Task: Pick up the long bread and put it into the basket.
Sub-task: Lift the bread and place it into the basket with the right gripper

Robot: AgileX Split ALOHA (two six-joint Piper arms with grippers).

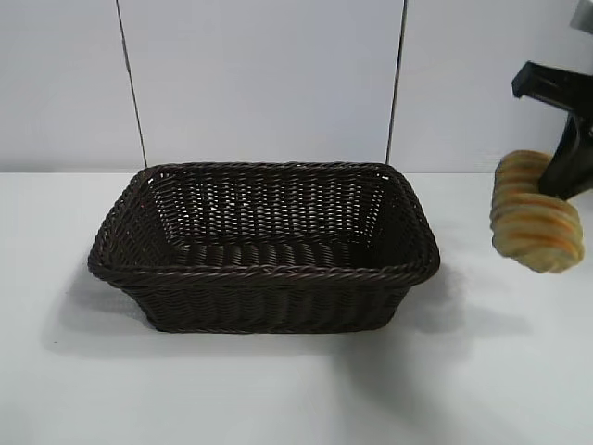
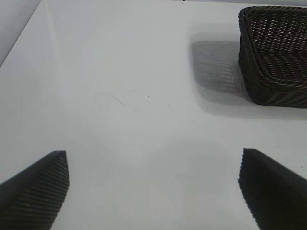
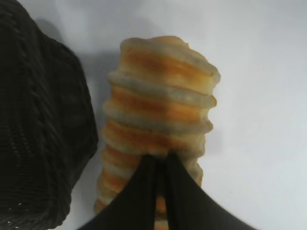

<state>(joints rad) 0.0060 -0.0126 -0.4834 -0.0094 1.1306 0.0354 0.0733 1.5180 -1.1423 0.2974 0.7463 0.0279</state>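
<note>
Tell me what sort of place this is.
Probably a lab test bench, not a kitchen: a bare white table, a plain white panelled wall, and a robot's right gripper lifting the long bread beside one wicker basket.

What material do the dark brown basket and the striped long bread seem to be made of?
The dark brown woven wicker basket looks like wicker, perhaps plastic: slightly glossy interlaced strands, braided rim. The ridged golden-tan long bread looks matte with soft-edged orange and pale ridges; whether real or imitation is unclear.
</note>
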